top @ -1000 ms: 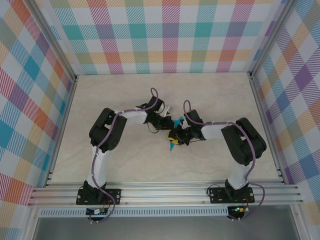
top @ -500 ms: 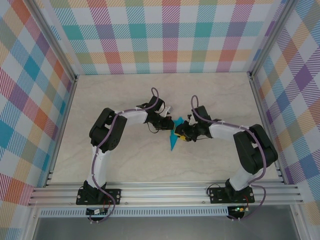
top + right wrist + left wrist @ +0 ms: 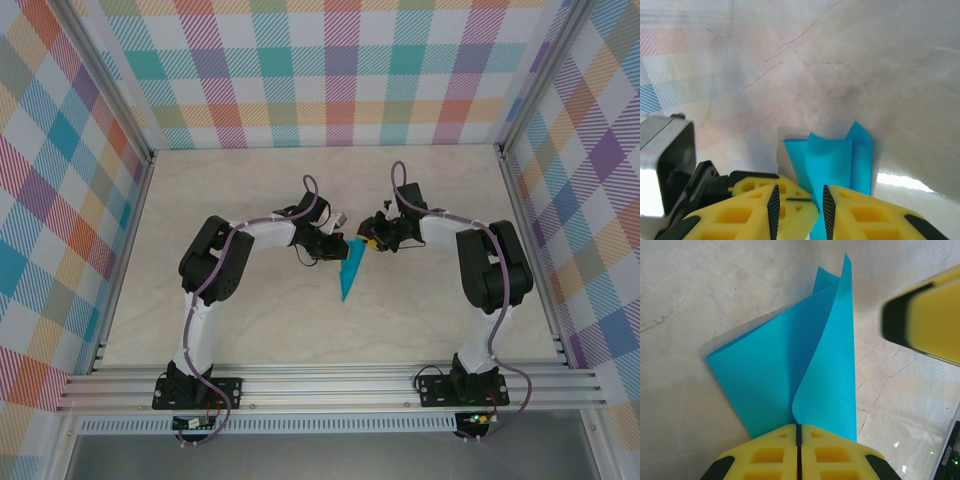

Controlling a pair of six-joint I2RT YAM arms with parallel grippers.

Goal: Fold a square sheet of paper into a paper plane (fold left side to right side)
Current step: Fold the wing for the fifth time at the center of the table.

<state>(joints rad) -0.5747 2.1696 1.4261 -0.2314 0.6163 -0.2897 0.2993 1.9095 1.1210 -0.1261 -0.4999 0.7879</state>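
Noted matte turquoise paper plane (image 3: 790,375), pointed and layered, pinched in closed left gripper (image 3: 798,429), right gripper (image 3: 800,195) just beside, jaws narrowly parted, over pale marbled table (image 3: 685,295), plaid walls (image 3: 340,70)

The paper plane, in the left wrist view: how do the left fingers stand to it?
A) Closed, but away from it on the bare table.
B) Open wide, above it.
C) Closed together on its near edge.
C: the yellow left fingers meet with no gap, and the blue paper plane comes out from between them.
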